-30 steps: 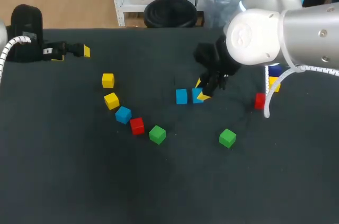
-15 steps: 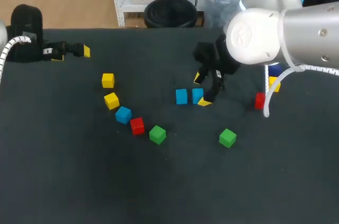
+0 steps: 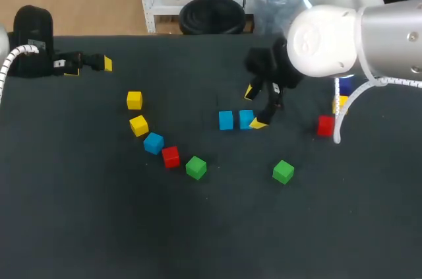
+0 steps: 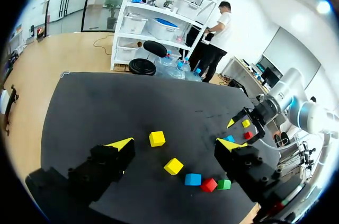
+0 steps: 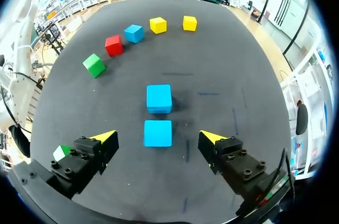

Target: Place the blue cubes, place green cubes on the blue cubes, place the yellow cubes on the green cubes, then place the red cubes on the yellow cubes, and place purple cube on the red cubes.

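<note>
- The right gripper (image 5: 157,138) has black fingers with yellow wedge tips spread wide and holds nothing; a smooth blue cube (image 5: 158,133) sits untouched between them.
- Just beyond, close but apart, a second blue cube (image 5: 159,98) lies on the matte black table (image 5: 228,60).
- Farther off curve a green cube (image 5: 94,65), a red cube (image 5: 113,45), a third blue cube (image 5: 134,33) and two yellow cubes (image 5: 158,25).
- At the far left corner, the left gripper (image 4: 175,145) gapes empty.

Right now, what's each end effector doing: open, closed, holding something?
Left end effector: open, holding nothing.
Right end effector: open, holding nothing.
</note>
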Controlling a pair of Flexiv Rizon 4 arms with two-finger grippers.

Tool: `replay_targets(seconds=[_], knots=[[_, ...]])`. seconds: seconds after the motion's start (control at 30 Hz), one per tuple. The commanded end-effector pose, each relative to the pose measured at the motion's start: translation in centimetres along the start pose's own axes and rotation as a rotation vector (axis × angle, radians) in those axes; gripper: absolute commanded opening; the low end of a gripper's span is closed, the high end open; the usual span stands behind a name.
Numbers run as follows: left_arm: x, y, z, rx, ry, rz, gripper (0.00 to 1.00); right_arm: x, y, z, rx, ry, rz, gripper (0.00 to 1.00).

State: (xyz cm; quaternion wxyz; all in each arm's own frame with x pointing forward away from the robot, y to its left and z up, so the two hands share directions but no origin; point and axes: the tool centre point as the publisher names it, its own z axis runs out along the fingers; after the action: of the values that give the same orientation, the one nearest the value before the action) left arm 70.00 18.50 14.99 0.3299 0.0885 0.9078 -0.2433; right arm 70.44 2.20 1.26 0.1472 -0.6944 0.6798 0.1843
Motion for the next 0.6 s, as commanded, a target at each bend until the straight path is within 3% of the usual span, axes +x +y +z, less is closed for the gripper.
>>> replay_targets(seconds=[0.03, 0.3, 0.6], knots=[[0.0, 0.0, 0.0, 0.000, 0.000, 0.000, 1.00, 0.3, 1.3, -1.0, 0.029, -0.007, 0.010, 1.00], [0.0, 0.0, 0.0, 0.000, 0.000, 0.000, 1.00, 1.3, 2.1, -2.8, 0.073, -0.050, 0.083, 1.00], [0.0, 0.0, 0.0, 0.000, 0.000, 0.000, 1.00, 2.7, 3.3, -4.7, 0.051, -0.152, 0.116, 1.00]])
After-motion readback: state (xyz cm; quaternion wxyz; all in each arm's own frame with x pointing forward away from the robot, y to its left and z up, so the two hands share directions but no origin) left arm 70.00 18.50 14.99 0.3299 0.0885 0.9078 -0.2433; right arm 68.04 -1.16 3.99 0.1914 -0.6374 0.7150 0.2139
